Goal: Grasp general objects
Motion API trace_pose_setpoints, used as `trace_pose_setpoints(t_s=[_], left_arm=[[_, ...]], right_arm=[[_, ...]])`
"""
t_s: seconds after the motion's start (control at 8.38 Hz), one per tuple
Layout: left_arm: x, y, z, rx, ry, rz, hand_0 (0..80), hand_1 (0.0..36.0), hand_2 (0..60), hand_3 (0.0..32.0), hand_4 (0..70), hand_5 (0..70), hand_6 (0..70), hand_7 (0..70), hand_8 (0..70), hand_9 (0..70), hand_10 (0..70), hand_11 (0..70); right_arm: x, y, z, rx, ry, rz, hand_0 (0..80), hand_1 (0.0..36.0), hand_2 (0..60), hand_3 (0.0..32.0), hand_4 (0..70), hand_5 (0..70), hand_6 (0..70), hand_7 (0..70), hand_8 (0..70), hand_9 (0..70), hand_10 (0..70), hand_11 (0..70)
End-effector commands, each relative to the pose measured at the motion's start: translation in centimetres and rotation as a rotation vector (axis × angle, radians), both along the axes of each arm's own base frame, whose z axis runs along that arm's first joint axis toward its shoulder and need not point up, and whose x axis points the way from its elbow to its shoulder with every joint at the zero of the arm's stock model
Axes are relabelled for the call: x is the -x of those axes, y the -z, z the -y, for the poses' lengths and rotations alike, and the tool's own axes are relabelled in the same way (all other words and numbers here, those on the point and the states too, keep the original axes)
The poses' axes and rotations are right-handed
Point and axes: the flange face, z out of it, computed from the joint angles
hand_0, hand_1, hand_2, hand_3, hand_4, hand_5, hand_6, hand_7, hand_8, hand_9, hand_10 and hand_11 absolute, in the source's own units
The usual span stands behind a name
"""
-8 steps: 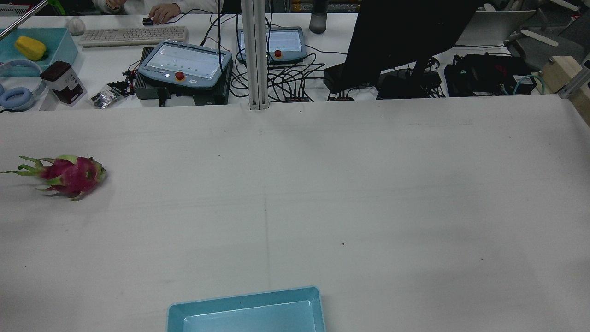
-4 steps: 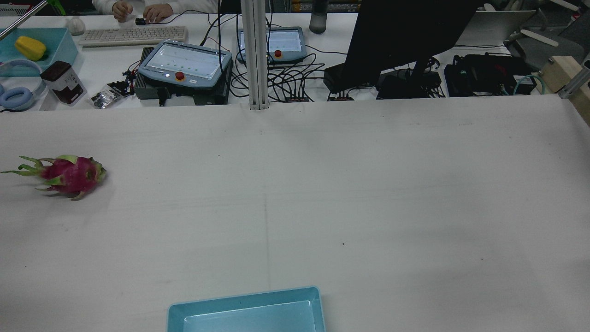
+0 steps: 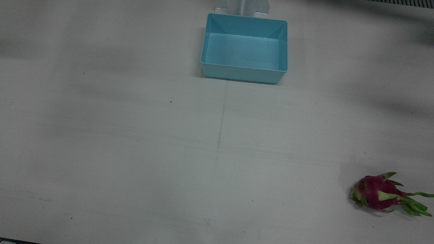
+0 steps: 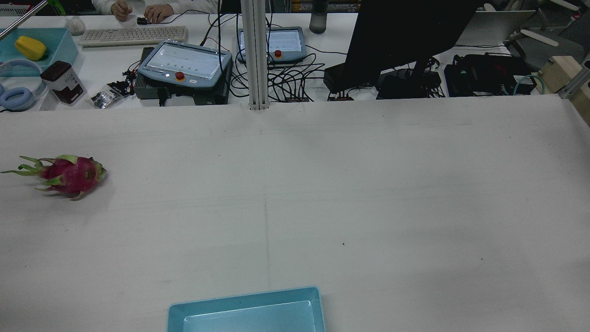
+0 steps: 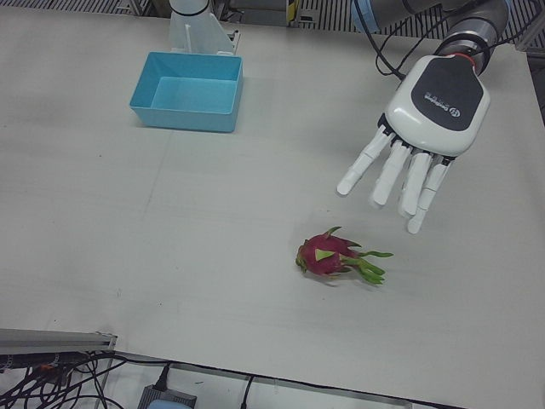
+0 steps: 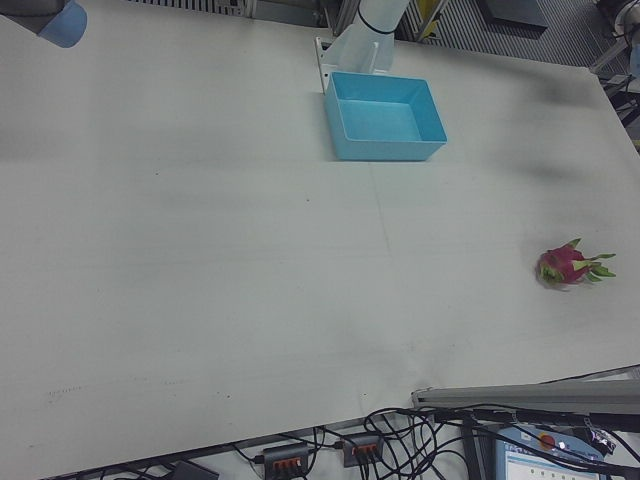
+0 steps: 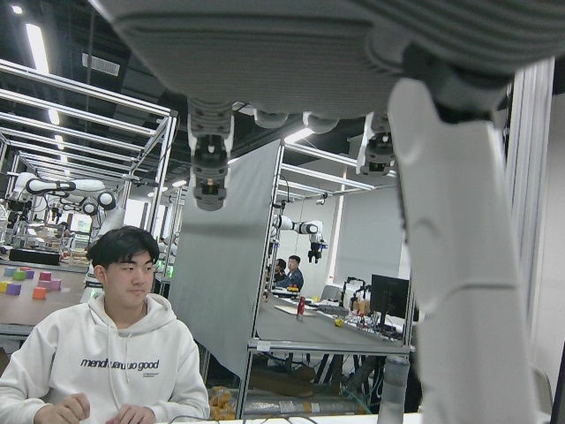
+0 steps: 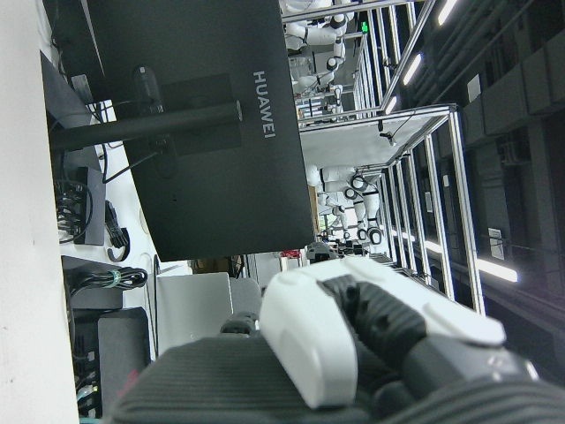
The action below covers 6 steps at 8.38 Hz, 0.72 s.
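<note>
One dragon fruit [image 5: 328, 256] lies on its side on the table [image 3: 135, 142], out on the half before the left arm, with its green leafy tips pointing toward the table's outer edge. It sits in the same spot as in the earlier rear-view frames, and the table around it looks the same too; the only change is at the far desk, where a person's hands [image 4: 138, 10] have shifted beside the keyboard [image 4: 132, 35].

Above the fruit and apart from it hangs the left robot hand [image 5: 417, 141], palm side down, its fingers [image 5: 387, 173] spread and pointing roughly level, holding nothing. The right robot hand [image 8: 353, 336] shows only in its own camera, close up and partly cut off, and I cannot tell whether it is spread or closed.

Well apart from the fruit, near the pedestals at the robot's edge of the table, stands a blue bin [image 3: 244, 73] with nothing in it. On the far desk a second blue bin [image 4: 64, 44] holds a yellow object [image 4: 30, 47].
</note>
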Motion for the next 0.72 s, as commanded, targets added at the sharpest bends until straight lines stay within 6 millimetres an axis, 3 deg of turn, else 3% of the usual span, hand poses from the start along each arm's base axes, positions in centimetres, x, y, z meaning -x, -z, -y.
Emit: trace_pose_setpoints(t_s=[0.0,0.24,0.36,0.48,0.6], left_arm=[[-7.1,-1.3,0.7,0.049,-0.070,0.070,60.3,22.6,0.0,8.4,9.5,0.0,0.0,2.1,0.0,0.0,1.2,4.5],[-17.6,-2.0,2.3,0.127,-0.164,0.088,61.5,23.3,0.0,11.6,8.2,0.0,0.0,3.4,0.0,0.0,1.4,4.8],[-18.7,-2.7,2.2,0.147,-0.135,0.082,60.8,22.7,0.0,13.8,6.9,0.0,0.0,2.5,0.0,0.0,1.5,5.0],[-19.1,-4.2,2.6,0.162,-0.134,0.087,59.9,22.4,0.0,20.2,3.8,0.0,0.0,0.5,0.0,0.0,1.1,4.4],[-19.7,-6.4,3.4,0.179,-0.133,0.094,58.2,21.8,0.0,22.2,1.2,0.0,0.0,0.1,0.0,0.0,0.8,3.8]], right_arm=[[0.1,0.0,0.0,0.000,0.001,0.000,0.0,0.0,0.0,0.0,0.0,0.0,0.0,0.0,0.0,0.0,0.0,0.0],[0.1,0.0,0.0,0.000,0.001,0.000,0.0,0.0,0.0,0.0,0.0,0.0,0.0,0.0,0.0,0.0,0.0,0.0],[0.0,0.0,0.0,0.000,0.000,0.000,0.0,0.0,0.0,0.0,0.0,0.0,0.0,0.0,0.0,0.0,0.0,0.0],[0.0,-0.1,0.0,0.002,0.000,0.001,0.0,0.0,0.0,0.0,0.0,0.0,0.0,0.0,0.0,0.0,0.0,0.0],[0.1,-0.1,0.0,0.000,0.001,0.000,0.0,0.0,0.0,0.0,0.0,0.0,0.0,0.0,0.0,0.0,0.0,0.0]])
